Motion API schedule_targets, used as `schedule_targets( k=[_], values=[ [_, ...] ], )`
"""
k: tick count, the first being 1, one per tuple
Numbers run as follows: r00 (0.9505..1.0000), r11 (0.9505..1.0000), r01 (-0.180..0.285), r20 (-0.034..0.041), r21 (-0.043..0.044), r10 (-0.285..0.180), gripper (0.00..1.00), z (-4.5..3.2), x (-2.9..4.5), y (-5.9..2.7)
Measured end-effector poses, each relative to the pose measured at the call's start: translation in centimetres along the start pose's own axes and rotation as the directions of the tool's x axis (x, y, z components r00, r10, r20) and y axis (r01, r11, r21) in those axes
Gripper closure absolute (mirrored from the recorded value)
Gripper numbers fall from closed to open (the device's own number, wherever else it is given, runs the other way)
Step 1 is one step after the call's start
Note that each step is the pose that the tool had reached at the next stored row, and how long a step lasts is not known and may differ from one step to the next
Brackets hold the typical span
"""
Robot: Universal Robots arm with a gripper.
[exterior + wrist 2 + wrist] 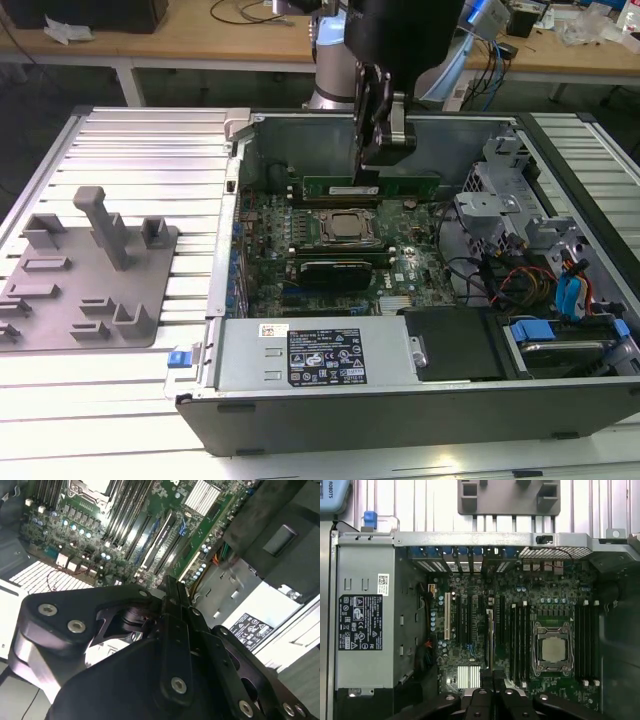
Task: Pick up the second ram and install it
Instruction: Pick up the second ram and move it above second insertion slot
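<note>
The work stands at the carrying-and-placing step: the gripper (pixel 372 172) reaches down into the open computer case (pixel 300 400) with its fingers clamped on the top edge of the second ram (pixel 400 187), near the middle of the stick's length. In the exterior view the green stick hangs level and on edge, its long side running across the case, just behind the processor (pixel 347 226) and over the far bank of memory slots (pixel 330 203) on the motherboard (pixel 400 268). Whether its lower edge touches a slot or floats just above cannot be told from these pictures. In the first wrist view the long black slots (pixel 520 635) run on both sides of the processor, and the fingers sit close together at the picture's edge. As a judgement, the pick-up is done and the install is not yet finished. Seating it calls for the stick to line up with one slot along its whole length, notch matched to the key, then a straight, even push down without tilt, so that both end latches can catch
</note>
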State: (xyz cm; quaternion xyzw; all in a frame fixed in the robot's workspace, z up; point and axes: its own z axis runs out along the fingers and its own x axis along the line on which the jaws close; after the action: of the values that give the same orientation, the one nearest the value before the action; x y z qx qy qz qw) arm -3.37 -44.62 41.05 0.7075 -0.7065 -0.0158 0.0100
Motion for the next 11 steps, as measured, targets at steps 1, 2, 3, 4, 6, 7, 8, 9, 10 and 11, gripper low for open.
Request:
schedule_targets(
  k=[1, 2, 3, 4, 6, 7, 8, 9, 10, 11],
  values=[
    [1.0, 1.0, 0.0, -0.0002, 0.0001, 0.0, 0.91, 0.22, -0.04, 0.0],
    [1.0, 1.0, 0.0, -0.0007, 0.0001, 0.0, 0.91, 0.4, -0.09, -0.02],
    [1.0, 1.0, 0.0, -0.0008, 0.0, 0.0, 0.91, 0.5, -0.19, -0.03],
    [1.0, 1.0, 0.0, -0.0009, 0.0, 0.0, 0.91, 0.61, -0.33, -0.04],
    [1.0, 1.0, 0.0, -0.0009, 0.0, 0.0, 0.91, 0.77, -0.6, -0.05],
    [1.0, 1.0, 0.0, -0.0009, 0.0, 0.0, 0.91, 0.82, -0.67, -0.05],
    [1.0, 1.0, 0.0, -0.0009, 0.0001, 0.0, 0.91, 0.94, -0.94, -0.06],
    [1.0, 1.0, 0.0, -0.0008, 0.0001, 0.0, 0.91, 1.04, -1.21, -0.06],
    [1.0, 1.0, 0.0, -0.0008, 0.0, 0.0, 0.91, 1.1, -1.37, -0.06],
    [1.0, 1.0, 0.0, -0.001, 0.0, 0.0, 0.91, 1.15, -1.48, -0.07]
  ],
)
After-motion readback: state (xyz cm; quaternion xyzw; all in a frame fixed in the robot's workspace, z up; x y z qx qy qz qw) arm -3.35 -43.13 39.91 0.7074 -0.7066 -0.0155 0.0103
